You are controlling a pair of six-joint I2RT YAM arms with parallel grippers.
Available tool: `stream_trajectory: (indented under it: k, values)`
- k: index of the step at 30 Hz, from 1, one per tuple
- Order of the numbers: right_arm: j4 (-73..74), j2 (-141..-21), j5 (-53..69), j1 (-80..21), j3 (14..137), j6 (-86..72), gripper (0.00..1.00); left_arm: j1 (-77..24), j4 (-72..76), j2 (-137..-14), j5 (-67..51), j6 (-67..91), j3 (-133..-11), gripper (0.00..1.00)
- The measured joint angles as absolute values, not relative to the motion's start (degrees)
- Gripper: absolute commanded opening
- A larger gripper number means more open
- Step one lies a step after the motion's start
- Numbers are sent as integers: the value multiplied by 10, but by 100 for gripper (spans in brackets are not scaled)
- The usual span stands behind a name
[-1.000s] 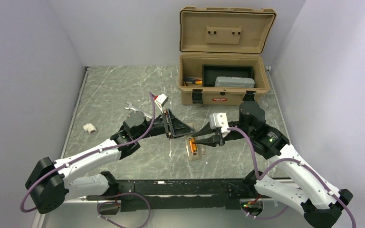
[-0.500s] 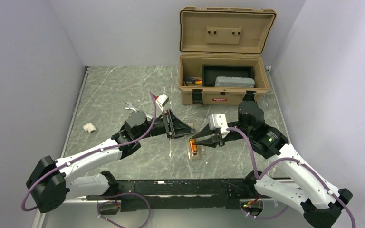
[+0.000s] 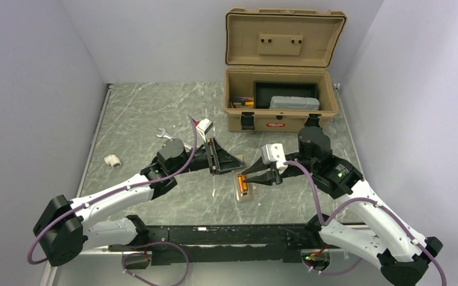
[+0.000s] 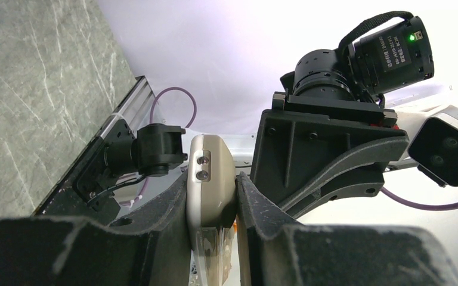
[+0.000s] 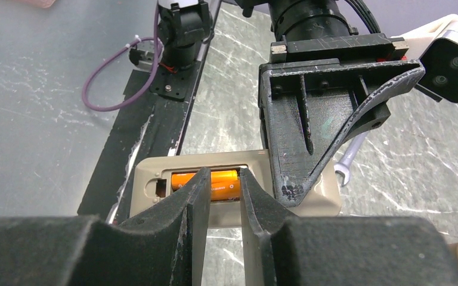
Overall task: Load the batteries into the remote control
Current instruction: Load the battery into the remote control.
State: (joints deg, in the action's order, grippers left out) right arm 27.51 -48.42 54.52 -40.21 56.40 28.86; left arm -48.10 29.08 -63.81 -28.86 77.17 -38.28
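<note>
The remote control (image 3: 243, 193) is held grey-tan back up above the table's front middle. Two orange batteries (image 5: 213, 177) lie side by side in its open bay. My left gripper (image 3: 237, 162) is shut on the remote's far end, and the left wrist view shows the remote (image 4: 212, 173) clamped between both pads. My right gripper (image 5: 222, 173) has its fingertips down at the bay, right over the batteries. Its jaws stand a narrow gap apart with nothing between them. In the top view the right gripper (image 3: 246, 176) reaches in from the right.
An open tan toolbox (image 3: 281, 123) holding a tray and tools stands at the back right. A silver wrench (image 3: 168, 136) lies behind the left arm. A small white fitting (image 3: 113, 160) sits at the left. The black frame rail runs along the near edge.
The right gripper has edged slightly left over the battery bay. The left gripper's hold on the remote is unchanged.
</note>
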Motion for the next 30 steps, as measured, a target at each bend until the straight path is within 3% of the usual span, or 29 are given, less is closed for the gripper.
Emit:
stream_trajectory:
  k: [30]
  values:
    - [298, -494, 545, -402, 564, 294, 21, -482, 280, -641, -294, 767, -383, 0]
